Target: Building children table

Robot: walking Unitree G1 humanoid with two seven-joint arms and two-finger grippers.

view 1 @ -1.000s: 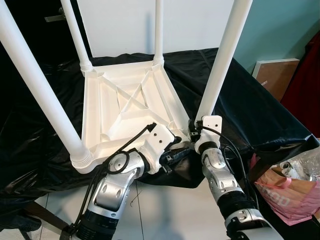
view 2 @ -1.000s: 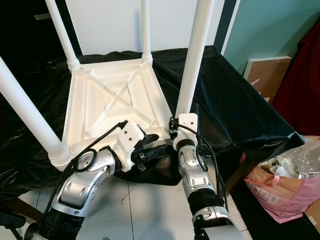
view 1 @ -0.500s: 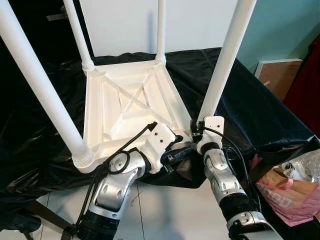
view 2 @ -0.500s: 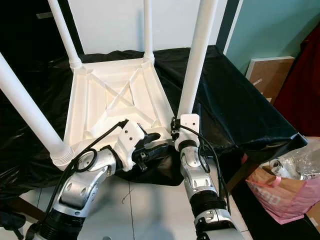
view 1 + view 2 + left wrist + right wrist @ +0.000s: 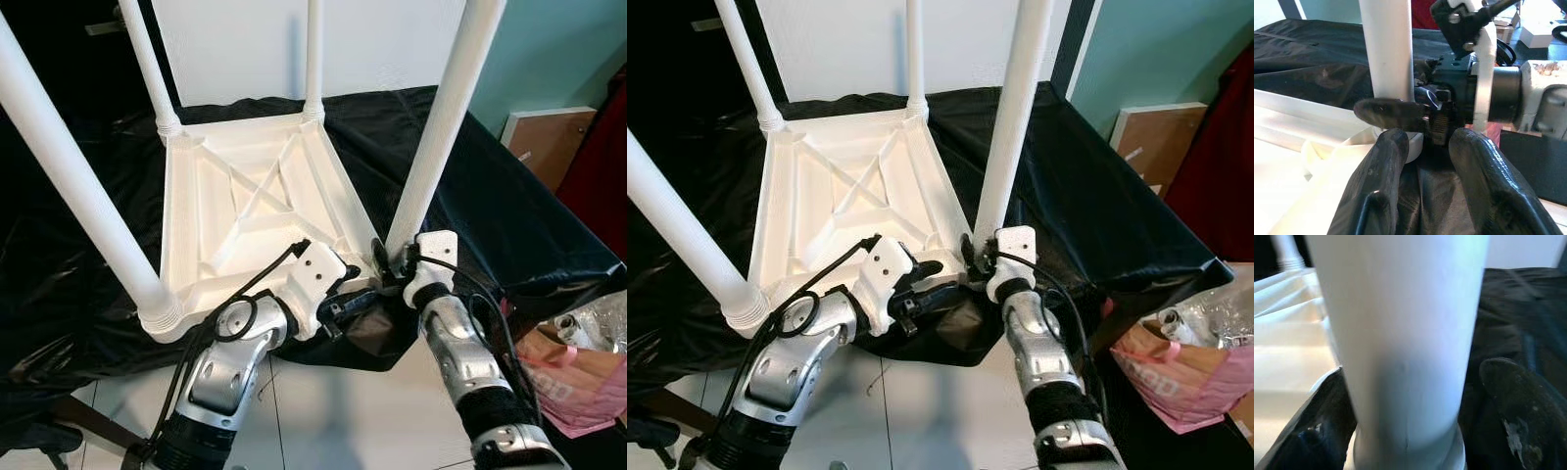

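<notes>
Four legs up on inverted table (image 5: 255, 211), resting top-down on black cloth (image 5: 490, 196). Far-left leg (image 5: 147, 64), far-right leg (image 5: 313, 54) and near-left leg (image 5: 73, 181) seated in corner sockets. Near-right leg (image 5: 441, 122) standing in its socket at near-right corner; seating depth not readable, so probably last leg being tightened. Judged nearly done: remaining, final seating of that leg, then turning table upright.

Right gripper (image 5: 392, 262) at base of near-right leg, fingers (image 5: 1520, 404) spread either side of leg with gaps showing, so not clamped. Left gripper (image 5: 364, 297) just beside same corner, near table rim, fingers (image 5: 1378, 191) parted and holding nothing; cloth visible between them.

Around: pink bag (image 5: 578, 367) on floor at near right, brown board (image 5: 544, 142) leaning against teal wall (image 5: 558, 54) at far right, white panel (image 5: 235, 49) behind table, tiled floor (image 5: 323, 411) below.

In the way: both wrists crowded at one corner, left gripper close to right one's path around leg. Loose cloth bunched under near rim; could snag.
</notes>
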